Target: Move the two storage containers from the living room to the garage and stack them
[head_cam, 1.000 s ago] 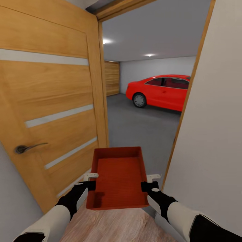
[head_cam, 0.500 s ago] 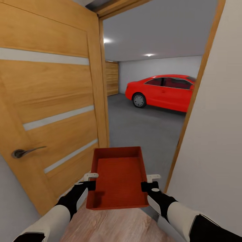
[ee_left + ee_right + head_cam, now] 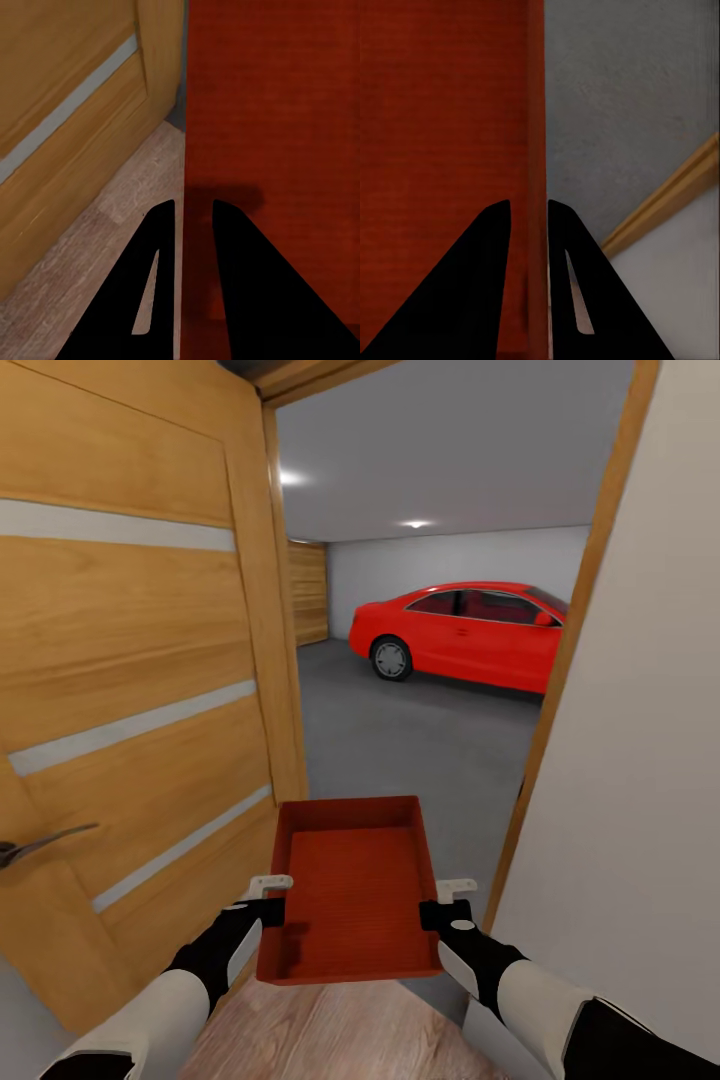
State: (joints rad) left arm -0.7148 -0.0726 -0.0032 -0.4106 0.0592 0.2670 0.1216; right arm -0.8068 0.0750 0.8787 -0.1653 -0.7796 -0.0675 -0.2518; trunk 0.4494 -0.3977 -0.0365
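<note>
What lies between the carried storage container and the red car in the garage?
In the head view, only bare dark grey concrete floor lies between the storage container and the red car, seen through the open doorway.

container (image 3: 352,890) – matt ribbed plastic | door (image 3: 130,660) – grained wood | floor (image 3: 410,730) – rough concrete

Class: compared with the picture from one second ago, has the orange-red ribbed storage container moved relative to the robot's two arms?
No. The orange-red ribbed storage container sits unchanged between both tools; the surroundings shifted because the camera moved.
</note>
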